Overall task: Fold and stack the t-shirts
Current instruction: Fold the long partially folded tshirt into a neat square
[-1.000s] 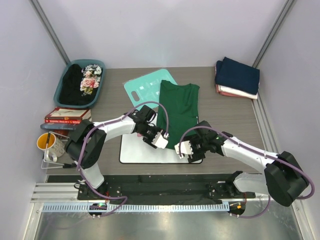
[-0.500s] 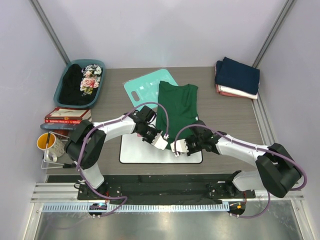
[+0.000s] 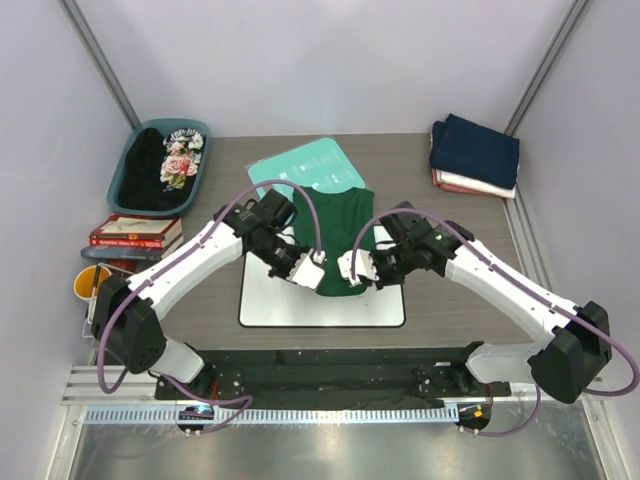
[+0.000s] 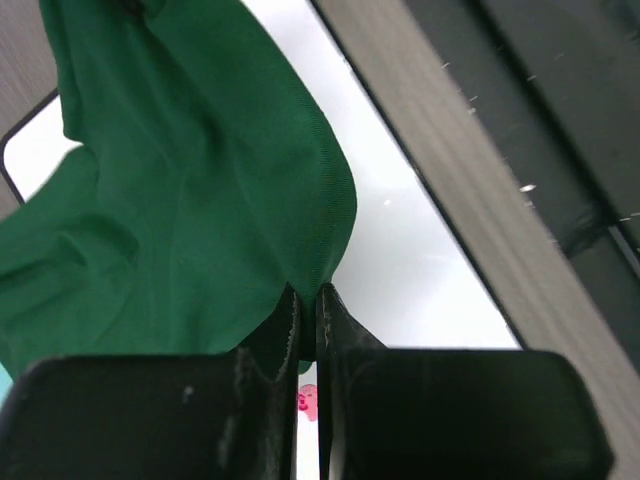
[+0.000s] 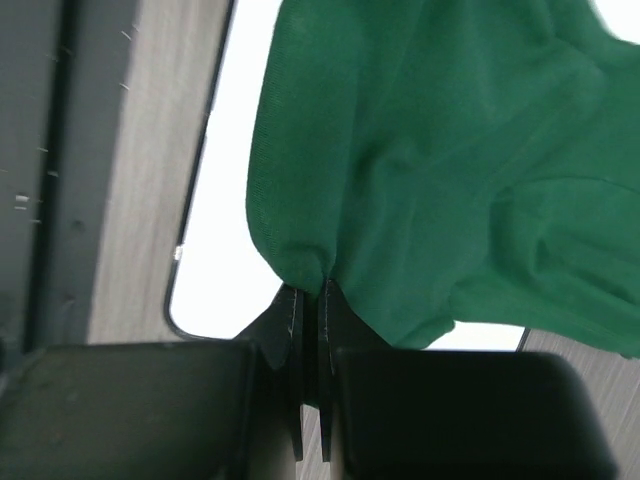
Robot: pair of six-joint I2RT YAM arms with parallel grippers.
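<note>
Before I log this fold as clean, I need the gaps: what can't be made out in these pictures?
- Top view: near hem of the green t-shirt, hidden under the left gripper and right gripper.
- Wrist views: how much cloth each pinches, covered by its own fingers.
- Top view: the navy t-shirt covers the folded shirts below, only edges showing.

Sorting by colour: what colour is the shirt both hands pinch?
Plain dark green cloth t-shirt, clearest in the left wrist view.

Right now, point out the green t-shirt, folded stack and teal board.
green t-shirt [image 3: 343, 225], top view, middle of the cloth
folded t-shirt stack [image 3: 475, 150], top view, navy top layer
teal board [image 3: 315, 160], top view, bare upper part
</note>
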